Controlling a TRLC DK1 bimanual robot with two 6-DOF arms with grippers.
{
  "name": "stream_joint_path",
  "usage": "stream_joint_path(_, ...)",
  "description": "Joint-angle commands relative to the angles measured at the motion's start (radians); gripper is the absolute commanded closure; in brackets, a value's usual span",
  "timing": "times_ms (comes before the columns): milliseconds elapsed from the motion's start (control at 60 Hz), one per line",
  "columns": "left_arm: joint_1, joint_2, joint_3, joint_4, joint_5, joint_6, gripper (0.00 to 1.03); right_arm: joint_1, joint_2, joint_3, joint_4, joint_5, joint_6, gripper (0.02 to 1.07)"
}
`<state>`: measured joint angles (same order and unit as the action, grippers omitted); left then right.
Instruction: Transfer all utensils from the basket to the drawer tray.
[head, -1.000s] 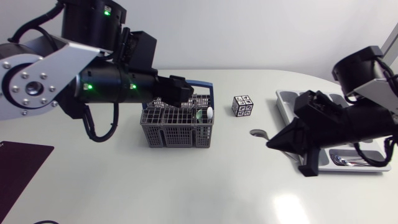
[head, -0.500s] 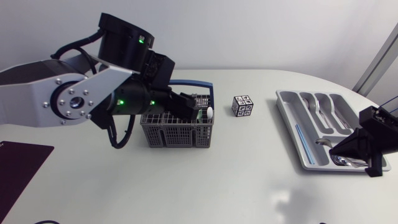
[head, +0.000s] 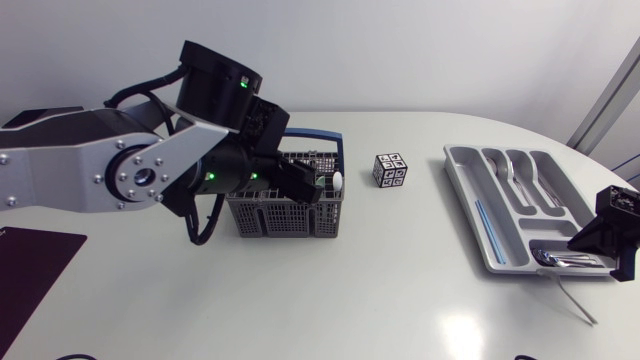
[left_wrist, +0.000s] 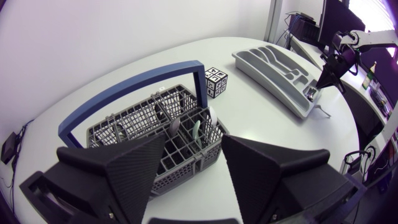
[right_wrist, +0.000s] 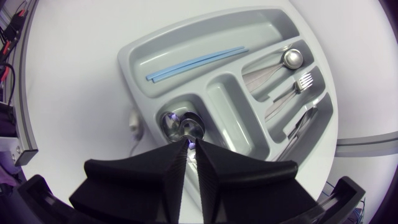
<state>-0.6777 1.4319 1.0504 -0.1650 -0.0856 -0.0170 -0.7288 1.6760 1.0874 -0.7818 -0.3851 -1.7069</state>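
Grey lattice basket (head: 285, 205) — well apart, smooth moulded tray (head: 460, 178)

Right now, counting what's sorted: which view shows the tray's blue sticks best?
The right wrist view: it looks down on both blue sticks in the tray's long compartment. The head view shows only a thin blue line; the left wrist view doesn't resolve them.

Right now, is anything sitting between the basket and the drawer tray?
Only a small patterned cube, standing on the table between the basket and the drawer tray, nearer the basket. Nothing else visible does.
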Motion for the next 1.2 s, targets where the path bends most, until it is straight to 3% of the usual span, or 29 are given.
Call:
stream_joint_path(0, -0.008, 0.019, -0.032, 0.021, -0.011, 0.025, 0.39, -0.006, 0.030, -0.001, 0.006, 0.014, -0.037, 0.89)
stream_joint_path(83, -0.008, 0.022, -0.033, 0.022, -0.013, 0.026, 0.39, -0.006, 0.030, -0.011, -0.004, 0.015, -0.031, 0.86)
stream_joint_path(150, -0.008, 0.021, -0.039, 0.022, -0.011, 0.032, 0.39, -0.006, 0.037, -0.014, -0.024, 0.020, 0.004, 0.71)
stream_joint_path(267, -0.008, 0.012, -0.055, 0.022, -0.011, 0.042, 0.39, -0.026, 0.041, -0.037, -0.066, 0.020, 0.004, 0.56)
stream_joint_path(567, -0.008, 0.002, -0.072, 0.022, -0.011, 0.049, 0.39, -0.150, -0.029, -0.127, -0.201, 0.029, -0.085, 0.56)
stream_joint_path(717, -0.017, 0.002, -0.069, 0.022, -0.013, 0.045, 0.38, -0.179, -0.085, -0.231, -0.203, 0.055, -0.125, 0.54)
stream_joint_path(950, -0.031, 0.002, -0.073, 0.022, -0.014, 0.043, 0.38, -0.181, -0.137, -0.414, -0.031, 0.089, -0.137, 0.52)
stream_joint_path(1183, -0.034, -0.008, -0.081, 0.022, -0.017, 0.042, 0.38, -0.185, -0.121, -0.449, 0.099, 0.097, -0.129, 0.52)
